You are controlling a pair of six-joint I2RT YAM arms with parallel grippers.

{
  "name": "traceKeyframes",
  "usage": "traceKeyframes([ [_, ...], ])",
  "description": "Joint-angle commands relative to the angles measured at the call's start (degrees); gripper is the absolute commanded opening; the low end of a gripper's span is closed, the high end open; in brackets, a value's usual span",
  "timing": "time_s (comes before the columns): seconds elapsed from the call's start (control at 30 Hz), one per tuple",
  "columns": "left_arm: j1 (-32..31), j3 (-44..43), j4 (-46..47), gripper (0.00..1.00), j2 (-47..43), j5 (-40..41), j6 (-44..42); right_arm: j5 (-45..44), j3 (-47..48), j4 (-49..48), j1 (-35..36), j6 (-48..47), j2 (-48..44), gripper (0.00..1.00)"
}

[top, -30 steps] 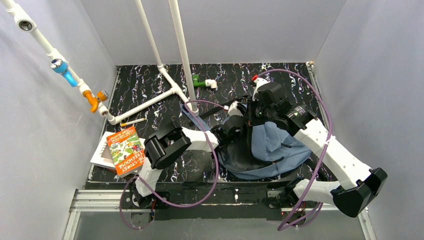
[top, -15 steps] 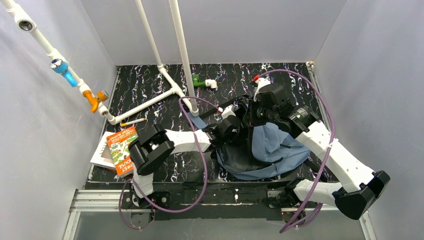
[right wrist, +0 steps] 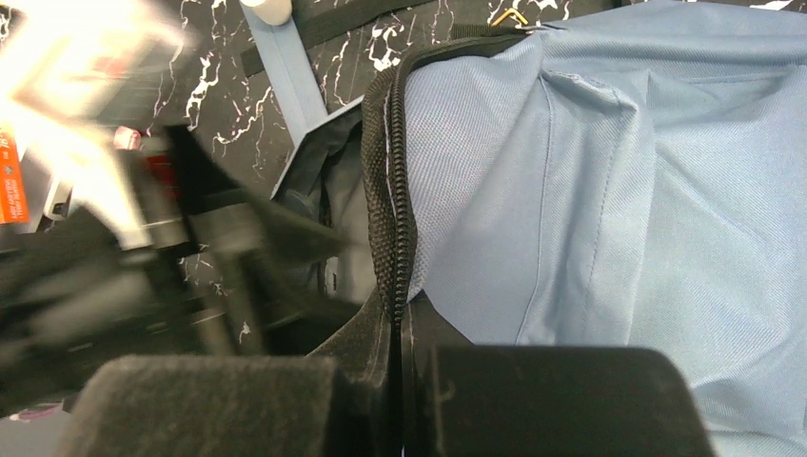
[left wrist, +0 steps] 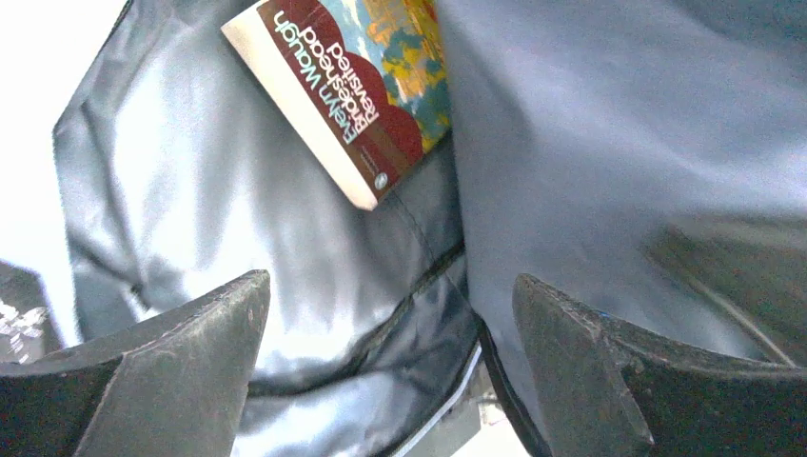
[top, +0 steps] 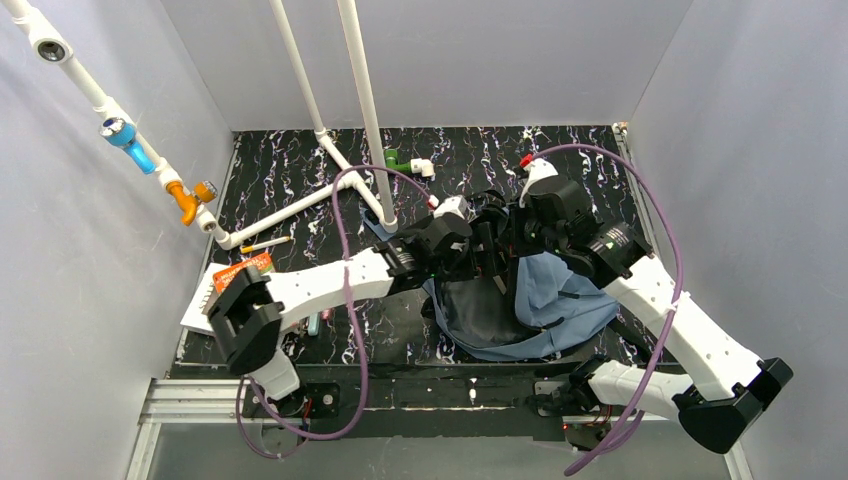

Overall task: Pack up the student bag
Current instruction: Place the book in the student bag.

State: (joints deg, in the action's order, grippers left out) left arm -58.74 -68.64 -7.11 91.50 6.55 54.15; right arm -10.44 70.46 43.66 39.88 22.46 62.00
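The black marbled table [top: 300,170] stands between grey walls. Our left gripper [left wrist: 390,305] hangs wide open and empty at the mouth of the student bag [top: 565,290], right of centre. A Brideshead Revisited paperback [left wrist: 352,86] lies inside. Our right gripper [right wrist: 398,324] is pinched tight on the zip edge [right wrist: 388,190]. We judge the packing partly done: an orange book [top: 245,270], a notebook [top: 195,310] and a pencil [top: 265,243] wait far left, near the white pipes [top: 290,208].
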Motion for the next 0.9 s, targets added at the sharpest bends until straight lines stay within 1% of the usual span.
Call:
traceKeyframes([
  [0.0, -0.3, 3.1, -6.9, 0.98, -12.4, -0.2, -7.6, -1.4, -1.6, -4.2, 0.2, 0.3, -2.0, 0.01],
  [0.07, -0.3, 5.2, -7.0, 0.98, -18.4, -1.6, -10.9, 0.1, -3.1, -4.6, 0.2, 0.7, -2.0, 0.12],
  [0.13, -0.3, 7.7, -7.1, 0.98, -25.1, -0.8, -13.6, 2.5, -6.7, -7.2, 0.2, 1.4, -2.7, 0.14],
  [0.17, -0.2, 8.6, -7.5, 0.98, -28.8, 0.2, -15.0, 3.8, -8.6, -9.1, 0.2, 1.9, -3.0, 0.18],
  [0.2, -0.2, 8.9, -8.7, 0.98, -32.1, 1.8, -16.4, 5.5, -9.9, -10.5, 0.2, 2.6, -2.7, 0.25],
  [0.27, 0.0, 7.8, -13.0, 0.98, -38.1, 5.5, -20.5, 12.0, -11.4, -13.3, 0.2, 3.5, -0.8, 0.42],
  [0.3, 0.0, 7.0, -15.1, 0.98, -40.8, 7.8, -22.6, 16.4, -12.1, -15.9, 0.4, 3.5, 0.8, 0.46],
  [0.33, 0.0, 6.5, -16.8, 0.98, -43.8, 9.8, -24.9, 18.1, -12.6, -17.1, 1.6, 3.5, 2.5, 0.48],
  [0.37, 0.1, 6.0, -18.2, 0.98, -47.2, 13.2, -26.9, 15.7, -12.3, -17.1, 4.4, 3.3, 4.5, 0.51],
  [0.4, 0.1, 5.8, -19.1, 0.98, -49.6, 15.9, -28.4, 10.0, -11.0, -16.3, 10.2, 2.9, 6.5, 0.56],
  [0.47, 0.1, 5.3, -20.4, 0.98, -54.3, 19.9, -31.2, 0.0, -6.4, -13.5, 17.0, 2.4, 10.8, 0.67],
  [0.53, 0.1, 4.0, -22.4, 0.98, -58.4, 22.2, -32.6, -5.4, -2.2, -12.6, 19.9, 3.4, 14.5, 0.75],
  [0.6, 0.1, 3.4, -23.7, 0.98, -62.0, 23.2, -33.4, -11.8, 0.6, -13.3, 22.3, 4.4, 15.9, 0.81],
  [0.67, 0.1, 2.8, -24.8, 0.98, -65.1, 23.8, -34.5, -17.4, 2.7, -15.0, 25.3, 4.9, 17.4, 0.91],
  [0.7, 0.1, 2.3, -25.7, 0.98, -66.3, 24.0, -35.0, -18.5, 3.4, -16.4, 26.2, 5.3, 18.5, 0.96],
  [0.73, 0.1, 1.8, -26.7, 0.98, -67.3, 24.3, -35.3, -18.1, 4.1, -18.2, 26.9, 5.5, 20.1, 0.98],
  [0.8, 0.1, 1.0, -28.3, 0.98, -69.0, 25.5, -36.3, -15.9, 6.8, -20.5, 28.4, 6.6, 24.6, 0.98],
  [0.87, 0.1, 0.2, -29.8, 0.98, -70.4, 27.0, -36.5, -14.1, 9.4, -24.2, 30.4, 9.7, 29.1, 0.98],
])
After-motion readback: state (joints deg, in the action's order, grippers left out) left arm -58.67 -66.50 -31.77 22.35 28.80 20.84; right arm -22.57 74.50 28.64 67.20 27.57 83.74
